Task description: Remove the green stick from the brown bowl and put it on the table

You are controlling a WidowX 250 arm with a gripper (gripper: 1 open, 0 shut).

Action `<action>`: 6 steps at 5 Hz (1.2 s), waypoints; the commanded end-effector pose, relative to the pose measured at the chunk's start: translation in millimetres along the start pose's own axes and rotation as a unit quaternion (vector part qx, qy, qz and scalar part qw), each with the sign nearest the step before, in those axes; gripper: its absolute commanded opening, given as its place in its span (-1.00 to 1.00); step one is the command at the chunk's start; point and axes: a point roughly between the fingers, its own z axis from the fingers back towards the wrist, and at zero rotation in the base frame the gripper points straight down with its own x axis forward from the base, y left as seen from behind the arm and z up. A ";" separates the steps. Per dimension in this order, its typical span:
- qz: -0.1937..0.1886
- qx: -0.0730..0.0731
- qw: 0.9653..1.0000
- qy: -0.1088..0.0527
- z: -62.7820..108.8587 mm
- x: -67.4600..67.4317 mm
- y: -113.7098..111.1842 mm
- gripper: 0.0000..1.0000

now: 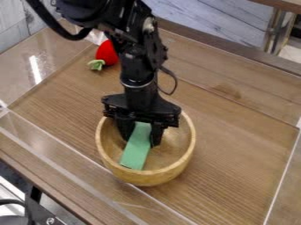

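Pinching the green stick at its upper end inside the brown bowl, the black gripper should lift straight up, clearing the rim before swinging toward the bare tabletop.

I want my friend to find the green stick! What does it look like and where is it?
On the brown table sits a round tan wooden bowl. Inside, under the black robot jaws, lies the green stick. It's flat, long and plain light green, unlike the red toy behind the bowl.
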 end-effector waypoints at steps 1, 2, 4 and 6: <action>0.000 -0.003 1.000 -0.019 13.4 -0.1 -3.2 -1.00; 0.004 -0.002 1.000 -0.018 11.7 7.7 2.1 -1.00; -0.012 -0.002 1.000 -0.016 7.0 15.7 9.8 -1.00; -0.036 -0.002 0.999 -0.014 6.0 13.7 7.6 -1.00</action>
